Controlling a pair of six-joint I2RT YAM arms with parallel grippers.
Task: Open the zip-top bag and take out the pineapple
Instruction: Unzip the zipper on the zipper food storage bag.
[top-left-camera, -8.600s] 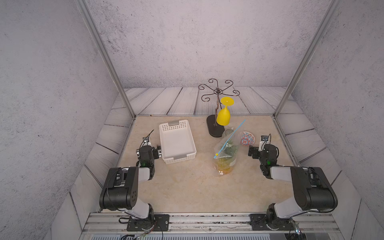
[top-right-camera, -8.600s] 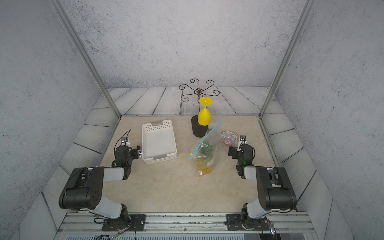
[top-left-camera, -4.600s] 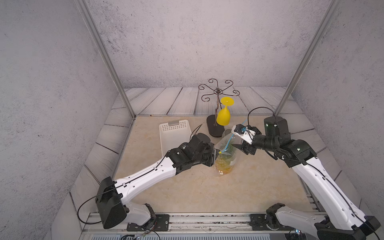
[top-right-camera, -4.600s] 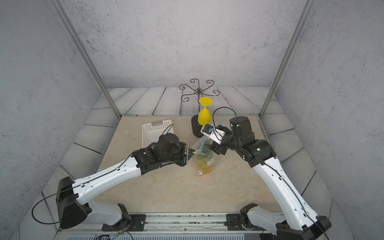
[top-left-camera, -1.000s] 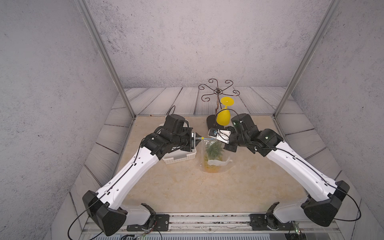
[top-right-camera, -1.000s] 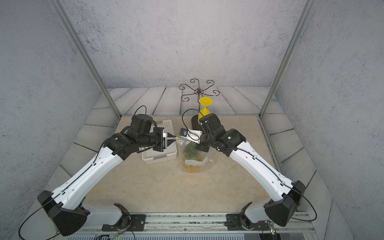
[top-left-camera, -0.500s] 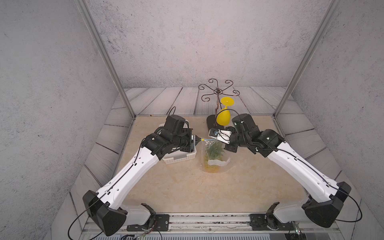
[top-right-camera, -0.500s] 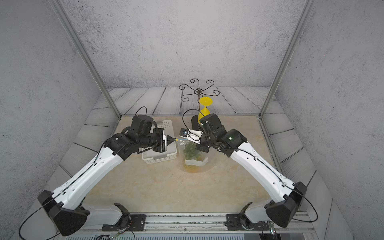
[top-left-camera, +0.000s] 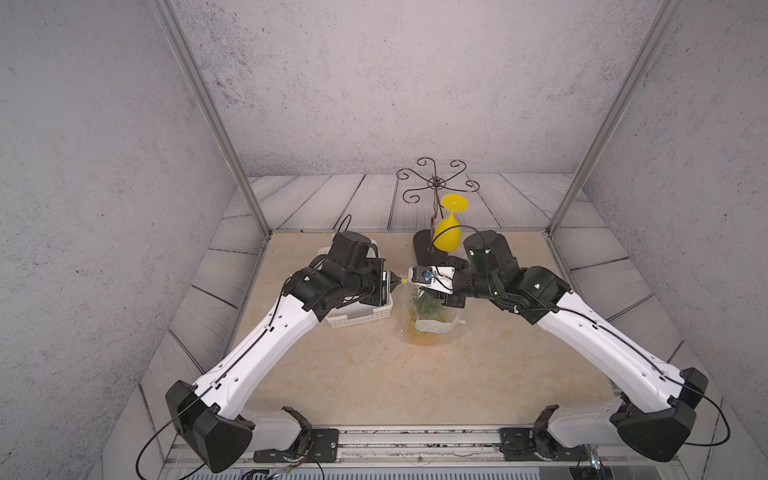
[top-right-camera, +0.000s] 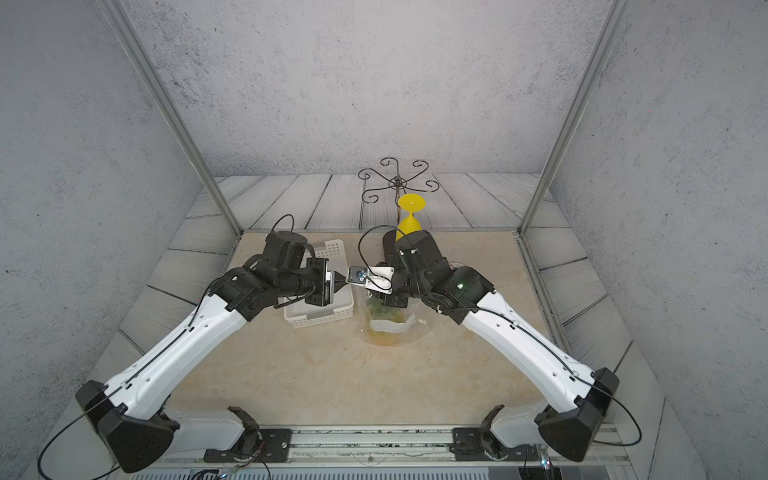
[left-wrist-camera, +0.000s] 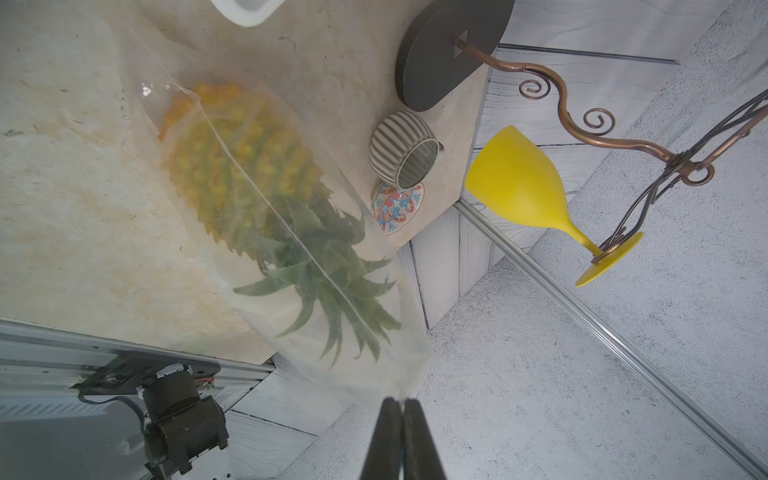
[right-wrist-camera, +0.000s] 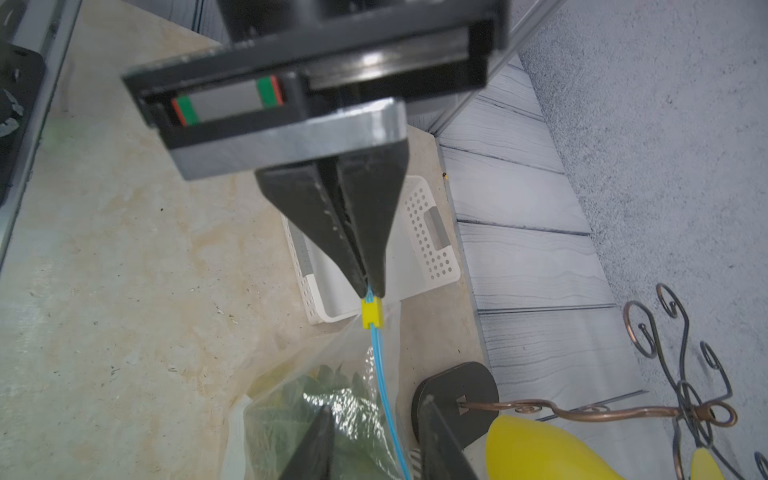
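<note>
The clear zip-top bag (top-left-camera: 432, 332) stands on the table with the pineapple (left-wrist-camera: 241, 166) upright inside, its green crown (right-wrist-camera: 332, 399) under the top edge. My left gripper (right-wrist-camera: 371, 286) is shut on the end of the bag's blue zip strip, just beyond the yellow slider (right-wrist-camera: 371, 312); in the left wrist view the left gripper (left-wrist-camera: 400, 401) pinches the film's corner. My right gripper (right-wrist-camera: 376, 405) is open. Its fingers stand on either side of the blue zip strip (right-wrist-camera: 384, 390), and neither presses on it. Both grippers meet above the bag's left top corner (top-left-camera: 402, 281).
A white perforated basket (top-left-camera: 357, 320) sits under my left wrist. Behind the bag stands a scrolled wire stand (top-left-camera: 434, 185) on a dark base (top-left-camera: 422, 245), with a yellow goblet (top-left-camera: 446, 239) hanging from it. A striped cup (left-wrist-camera: 405, 149) and patterned dish (left-wrist-camera: 397, 208) lie beside the base.
My right gripper's jaws have drawn closer together around the zip strip. My left gripper has closed on the strip's end by the slider. Both arms have risen.
</note>
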